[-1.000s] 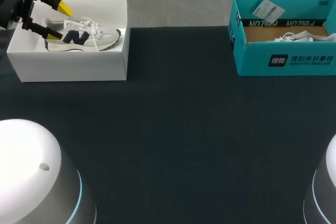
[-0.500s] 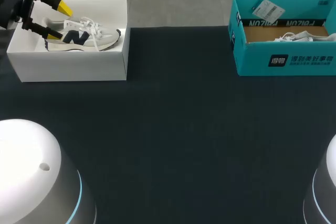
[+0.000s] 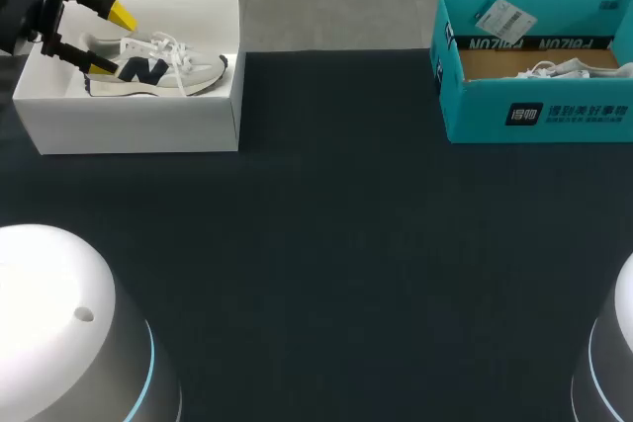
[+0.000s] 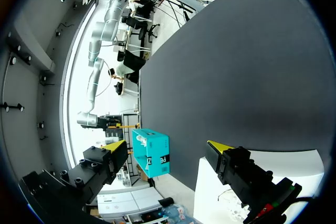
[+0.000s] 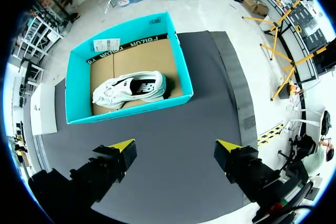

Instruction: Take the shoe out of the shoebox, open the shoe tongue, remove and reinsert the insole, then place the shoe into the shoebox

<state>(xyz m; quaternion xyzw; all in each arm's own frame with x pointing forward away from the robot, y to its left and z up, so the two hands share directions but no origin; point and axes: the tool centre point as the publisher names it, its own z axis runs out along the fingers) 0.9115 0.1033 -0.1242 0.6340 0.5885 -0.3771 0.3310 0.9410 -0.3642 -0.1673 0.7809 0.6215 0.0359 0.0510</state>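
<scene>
**Tool and Shoe Positions at Both Shoeboxes**

Head view: the left tool (image 3: 111, 42) stands over the heel end of the white shoebox (image 3: 138, 124), at the far left of the counter (image 3: 326, 244). Its fingers are spread wide. One yellow tip is above the box's far wall and the other is in line with the heel of the grey shoe (image 3: 158, 68). Whether that tip touches the heel cannot be told. The grey shoe lies inside the box, toe toward the counter's middle.

Left wrist view: the left tool (image 4: 168, 145) has nothing between its fingers. A corner of the white shoebox (image 4: 262, 169) shows under one finger. The teal shoebox (image 4: 152, 152) stands well ahead, across the counter. Of the grey shoe only a scrap of lace shows, hard to make out.

Right wrist view: the right tool (image 5: 175, 145) is wide open and empty, above bare counter beside the teal shoebox (image 5: 131, 111). The white shoe (image 5: 128, 90) lies in full view on the box floor, along the near wall. A paper label (image 5: 106, 44) sits at the far rim.

In the head view the right tool is out of frame. The near wall of the teal shoebox (image 3: 534, 111) hides all but the top of the white shoe (image 3: 564, 68).
</scene>
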